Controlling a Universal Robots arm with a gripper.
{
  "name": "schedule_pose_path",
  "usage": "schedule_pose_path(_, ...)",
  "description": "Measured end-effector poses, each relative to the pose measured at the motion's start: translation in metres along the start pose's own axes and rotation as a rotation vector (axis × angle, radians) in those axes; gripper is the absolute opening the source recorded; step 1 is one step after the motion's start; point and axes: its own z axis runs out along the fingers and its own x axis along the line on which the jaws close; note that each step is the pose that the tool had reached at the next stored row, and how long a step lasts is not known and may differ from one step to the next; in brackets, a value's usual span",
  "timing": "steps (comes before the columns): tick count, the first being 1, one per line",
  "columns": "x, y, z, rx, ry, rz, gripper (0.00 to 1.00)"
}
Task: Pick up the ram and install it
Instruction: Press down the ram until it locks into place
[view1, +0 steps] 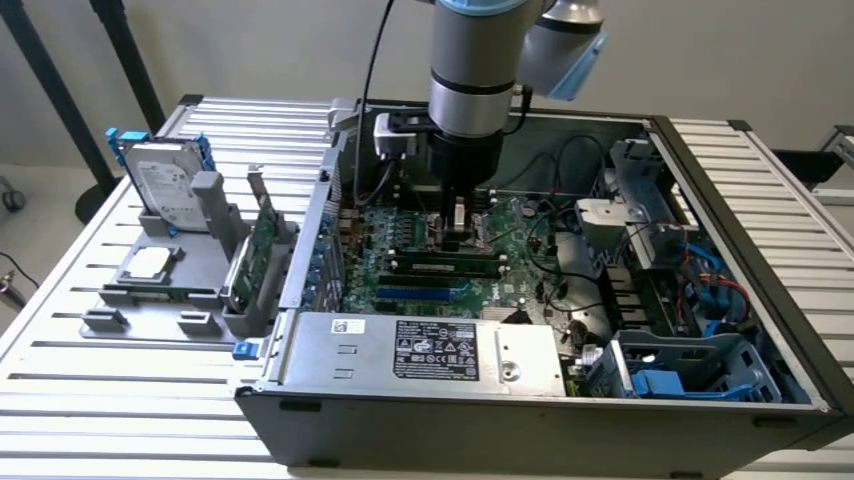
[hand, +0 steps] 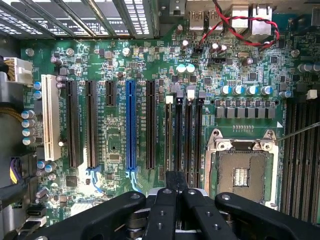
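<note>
I've got the black two-finger gripper (view1: 461, 232) down inside the open grey computer case (view1: 747, 405), hanging just above the green motherboard (hand: 115, 150). Jaws are pressed together with nothing green between them, as far as I can see. In the wrist view the gripper tips (hand: 175, 187) sit over the row of narrow black memory slots (hand: 179, 135) beside the silver processor socket (hand: 240, 170).

The ram, a long thin green circuit-board stick with dark chips (view1: 447, 262), stands on edge in a black slot near the gripper, on the side facing the exterior camera. It looks seated to me, though I can't tell if the end latches are closed.

Handling judgement: it's light, stiff and brittle, with smooth faces, so slippery. I'd grip across the two flat faces at mid-length, keeping clear of the contact edge and not crushing the chips. Any push should go straight down on the top edge, since a tilt could jam it in the slot.

Outside the case, on the exterior view's left, a silver hard drive with blue rails (view1: 167, 180) and a taller green expansion card (view1: 254, 255) stand in a grey holder, well apart from the gripper.
</note>
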Motion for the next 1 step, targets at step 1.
schedule_pose_path(1, 0.0000, 0.0000, 0.0000, 0.0000, 0.0000, 0.000, 0.11)
